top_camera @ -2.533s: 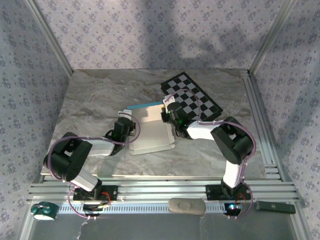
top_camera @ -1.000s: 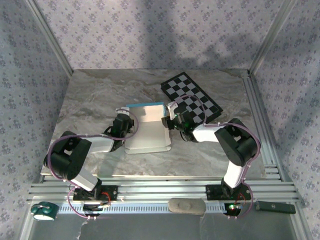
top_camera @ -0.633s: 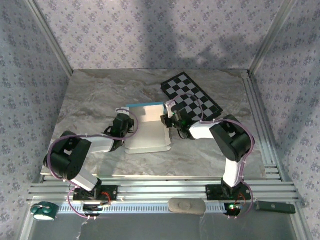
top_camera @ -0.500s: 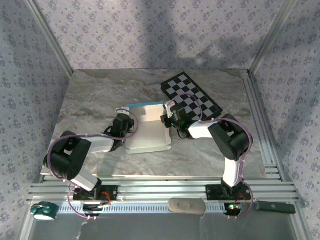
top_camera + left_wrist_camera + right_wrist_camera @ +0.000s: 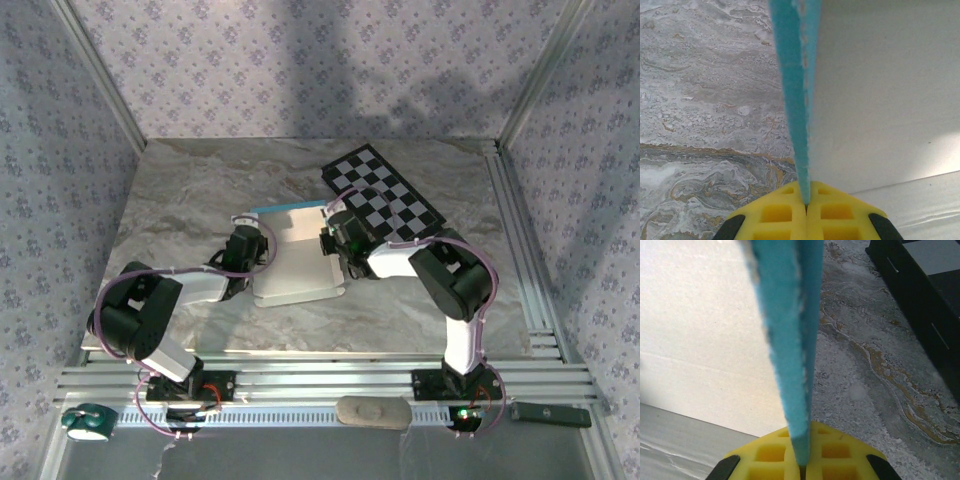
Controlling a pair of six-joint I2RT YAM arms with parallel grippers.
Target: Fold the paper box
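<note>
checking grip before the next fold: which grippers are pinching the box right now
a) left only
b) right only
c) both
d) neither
C: the left gripper and the right gripper are each shut on an upright turquoise edge of the box, one on either side.

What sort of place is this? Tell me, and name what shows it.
Probably a staged robot test cell, not a home: patterned backdrop walls, aluminium rails along the near edge, and a checkerboard on the marble-look tabletop.
</note>
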